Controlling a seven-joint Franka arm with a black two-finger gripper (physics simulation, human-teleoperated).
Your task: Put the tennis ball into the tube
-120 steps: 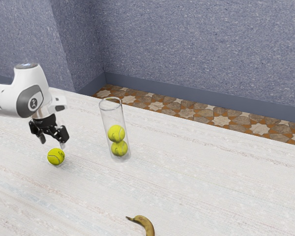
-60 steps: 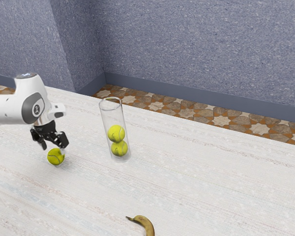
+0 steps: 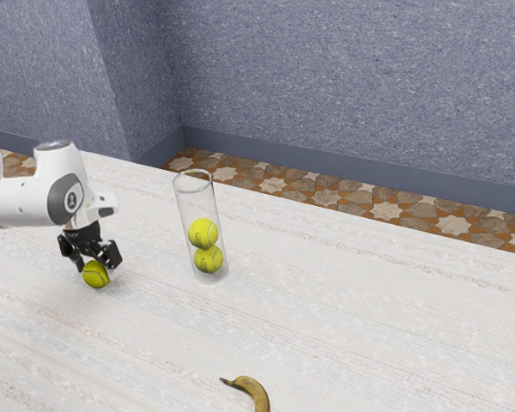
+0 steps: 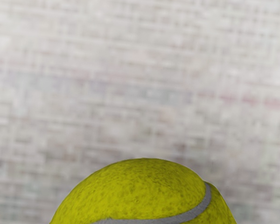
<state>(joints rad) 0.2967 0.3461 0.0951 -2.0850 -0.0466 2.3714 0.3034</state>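
Note:
My gripper (image 3: 95, 267) is low over the loose tennis ball (image 3: 95, 275), its fingers standing wide on either side of the ball's upper part. The ball rests on the table to the exterior view's left of the tube. In the wrist view the rounded top of the tennis ball (image 4: 140, 193), with a grey seam, lies just under my hand. The clear tube (image 3: 185, 202) stands upright with its round mouth facing up. Inside it are two tennis balls, an upper one (image 3: 203, 233) and a lower one (image 3: 209, 259).
A banana (image 3: 254, 390) lies on the white table (image 3: 369, 309) near the exterior view's lower edge. The table's far edge runs behind the tube, with a patterned floor (image 3: 335, 197) and a blue-grey wall (image 3: 352, 77) beyond.
My hand has come down around the loose ball. The ball has shifted very slightly toward the exterior view's left, and its seam shows differently. The tube and banana have stayed put.

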